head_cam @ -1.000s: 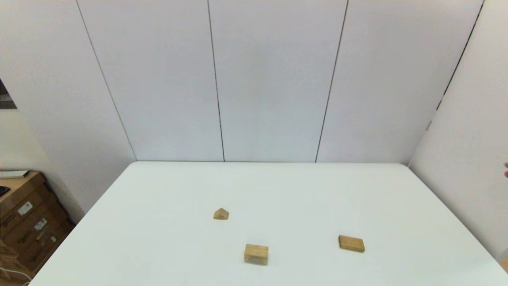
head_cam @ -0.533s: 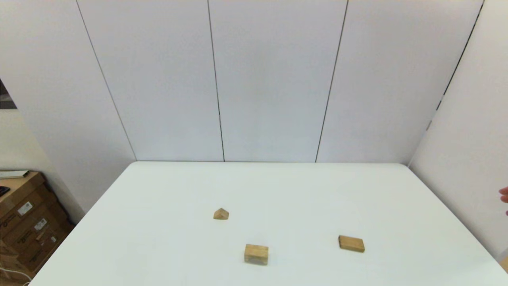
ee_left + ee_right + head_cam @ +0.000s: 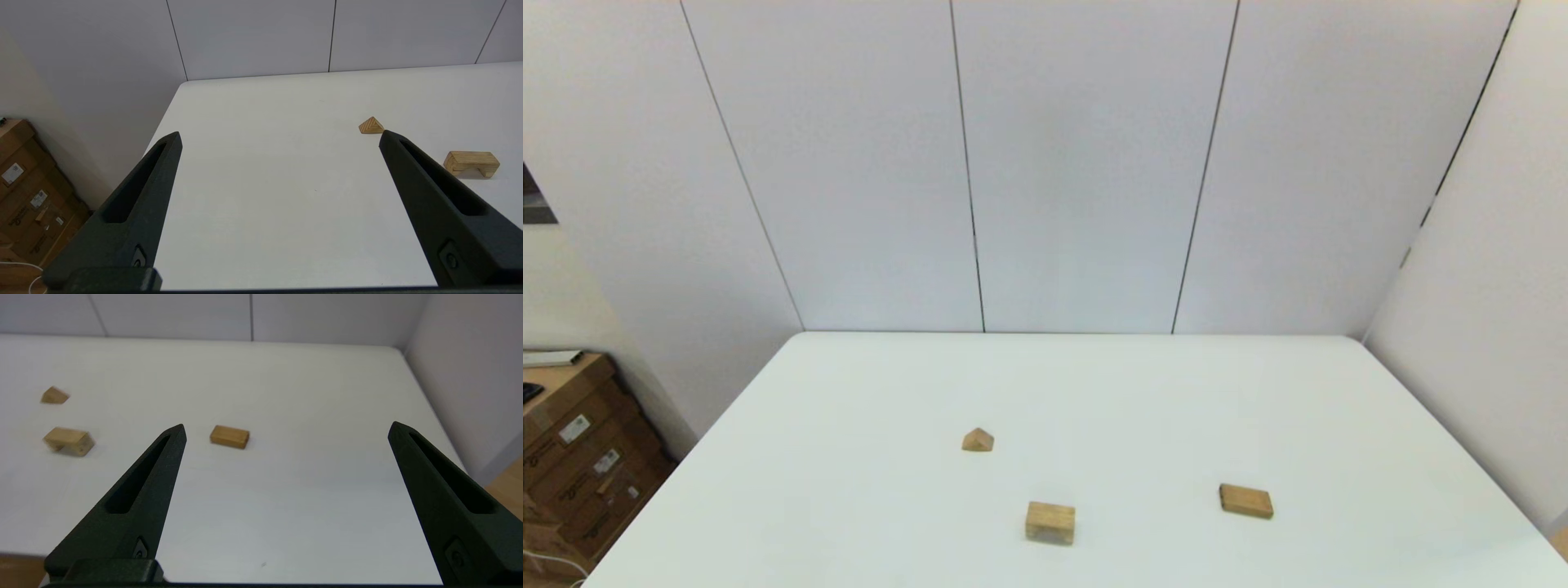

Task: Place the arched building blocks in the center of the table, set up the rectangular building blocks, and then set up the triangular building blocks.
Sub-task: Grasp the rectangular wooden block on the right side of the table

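Head view shows three wooden blocks on the white surface (image 3: 849,457), one of each: arch (image 3: 1049,523) nearest the robot, prism (image 3: 978,440) beyond it to the left, slab (image 3: 1245,501) well apart to the right, all lying flat. Left gripper (image 3: 280,139) and right gripper (image 3: 286,428) hang above the near edge, released, fingers spread wide, grasping nothing

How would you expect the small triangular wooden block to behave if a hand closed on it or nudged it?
The triangular block looks like solid wood, so probably stiff and light. It rests flat on the table, so it should slide, not roll. Its sloped faces may let fingers slip off; the flat ends seem safer.
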`<state>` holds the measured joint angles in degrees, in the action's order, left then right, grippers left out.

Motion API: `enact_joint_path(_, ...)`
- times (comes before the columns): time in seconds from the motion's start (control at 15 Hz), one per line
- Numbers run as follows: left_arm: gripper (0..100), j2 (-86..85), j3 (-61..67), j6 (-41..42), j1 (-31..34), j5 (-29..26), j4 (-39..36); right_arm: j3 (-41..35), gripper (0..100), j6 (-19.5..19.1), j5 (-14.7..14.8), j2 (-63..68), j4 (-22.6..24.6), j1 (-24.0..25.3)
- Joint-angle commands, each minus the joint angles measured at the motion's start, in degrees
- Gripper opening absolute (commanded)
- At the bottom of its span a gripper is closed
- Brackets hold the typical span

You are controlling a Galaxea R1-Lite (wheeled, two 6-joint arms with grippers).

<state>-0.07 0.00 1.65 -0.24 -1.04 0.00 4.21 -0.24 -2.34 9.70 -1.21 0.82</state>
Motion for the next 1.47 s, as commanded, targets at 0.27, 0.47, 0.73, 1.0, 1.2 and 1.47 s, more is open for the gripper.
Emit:
enact_joint_path(0.27,100,0.1,0.0,0.0,0.0,0.0,0.0,11.4,100,3.1,0.3,21.9,-0.7,7.3)
enact_joint_path(0.47,100,0.1,0.0,0.0,0.0,0.0,0.0,19.5,100,7.4,0.4,33.1,-8.0,7.4)
enact_joint_path(0.73,100,0.1,0.0,0.0,0.0,0.0,0.0,30.0,100,16.6,0.2,46.7,-17.6,7.4)
enact_joint_path(1.0,100,0.1,0.0,0.0,0.0,0.0,0.0,36.0,100,26.9,0.6,57.8,-20.3,7.4)
enact_joint_path(1.2,100,0.1,0.0,0.0,0.0,0.0,0.0,36.6,100,28.9,0.7,63.7,-20.3,7.1)
enact_joint_path(1.47,100,0.1,0.0,0.0,0.0,0.0,0.0,37.1,100,30.9,0.1,69.6,-19.8,5.1)
